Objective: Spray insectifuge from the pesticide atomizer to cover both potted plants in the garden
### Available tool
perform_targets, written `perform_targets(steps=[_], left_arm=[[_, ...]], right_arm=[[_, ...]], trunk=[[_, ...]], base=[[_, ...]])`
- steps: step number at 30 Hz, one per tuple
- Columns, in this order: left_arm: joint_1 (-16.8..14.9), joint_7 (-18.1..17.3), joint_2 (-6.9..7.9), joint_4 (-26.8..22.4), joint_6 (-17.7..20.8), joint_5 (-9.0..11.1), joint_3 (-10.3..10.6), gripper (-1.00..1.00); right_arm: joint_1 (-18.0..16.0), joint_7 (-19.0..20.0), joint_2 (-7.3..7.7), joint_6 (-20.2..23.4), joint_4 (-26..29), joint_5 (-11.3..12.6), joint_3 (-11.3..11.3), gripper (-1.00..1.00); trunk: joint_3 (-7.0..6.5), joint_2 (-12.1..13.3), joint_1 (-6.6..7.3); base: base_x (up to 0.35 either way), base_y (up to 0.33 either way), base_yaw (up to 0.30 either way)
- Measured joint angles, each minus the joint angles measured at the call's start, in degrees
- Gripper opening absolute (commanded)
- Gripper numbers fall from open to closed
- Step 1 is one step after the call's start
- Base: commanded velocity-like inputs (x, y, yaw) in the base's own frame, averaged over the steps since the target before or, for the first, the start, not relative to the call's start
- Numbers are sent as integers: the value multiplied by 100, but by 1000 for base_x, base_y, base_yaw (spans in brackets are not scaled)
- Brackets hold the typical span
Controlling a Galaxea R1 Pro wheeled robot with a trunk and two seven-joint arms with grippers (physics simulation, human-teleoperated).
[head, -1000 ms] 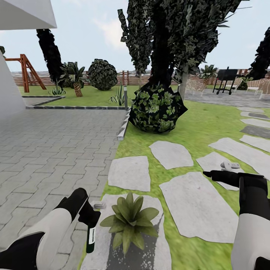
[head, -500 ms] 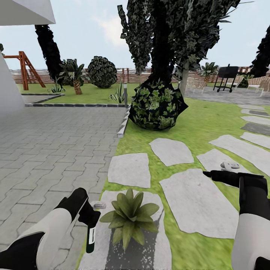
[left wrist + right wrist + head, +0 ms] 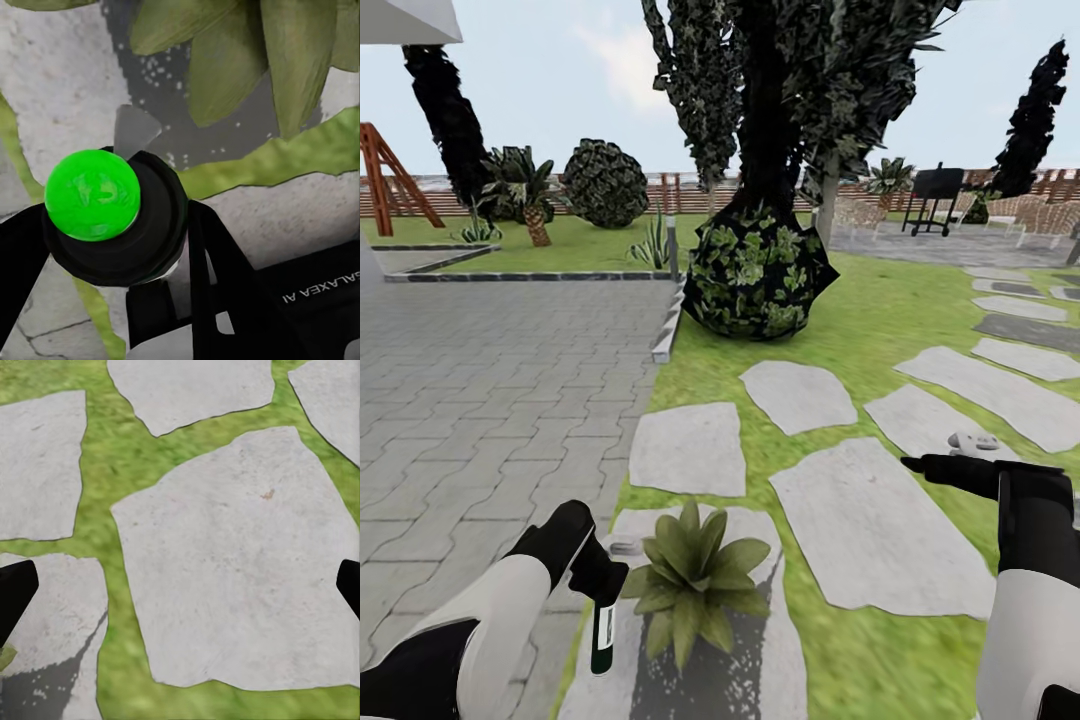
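Left gripper (image 3: 598, 575) is clamped on the pesticide atomizer (image 3: 601, 625), which hangs below it, just beside the potted plant (image 3: 688, 583) on a stone slab (image 3: 785, 660); right gripper (image 3: 925, 464) is spread open.

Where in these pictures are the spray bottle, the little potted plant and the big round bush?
pesticide atomizer (image 3: 602, 635): head view, on its dark green body with pale label.
potted plant (image 3: 690, 583): head view, on the middle of its leaf rosette.
round bush (image 3: 758, 275): head view, on its leafy front.

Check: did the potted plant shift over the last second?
No. The potted plant sits at the same spot on its stone slab. The whole head view slid left, the round bush included, so the camera moved.
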State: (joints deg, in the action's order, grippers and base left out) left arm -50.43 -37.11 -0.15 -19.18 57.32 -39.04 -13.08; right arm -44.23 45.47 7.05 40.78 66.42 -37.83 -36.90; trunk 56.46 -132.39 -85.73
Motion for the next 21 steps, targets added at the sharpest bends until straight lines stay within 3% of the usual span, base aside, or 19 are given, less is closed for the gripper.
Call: perform_targets(steps=[8,12,21], left_arm=[[0,17,0,0,0,-1,9,-100],[0,26,0,0,-3,-8,34,-100],[203,32,20,24,-6,-21,70,-100]], right_arm=[[0,0,0,0,-1,0,-1,100],[-1,0,0,2,0,0,0,100],[0,0,0,4,4,2,0,100]], trunk=[[4,0,0],[4,0,-2],[4,0,-2]], base=[[227,176,-3],[42,29,-10],[1,1,-177]])
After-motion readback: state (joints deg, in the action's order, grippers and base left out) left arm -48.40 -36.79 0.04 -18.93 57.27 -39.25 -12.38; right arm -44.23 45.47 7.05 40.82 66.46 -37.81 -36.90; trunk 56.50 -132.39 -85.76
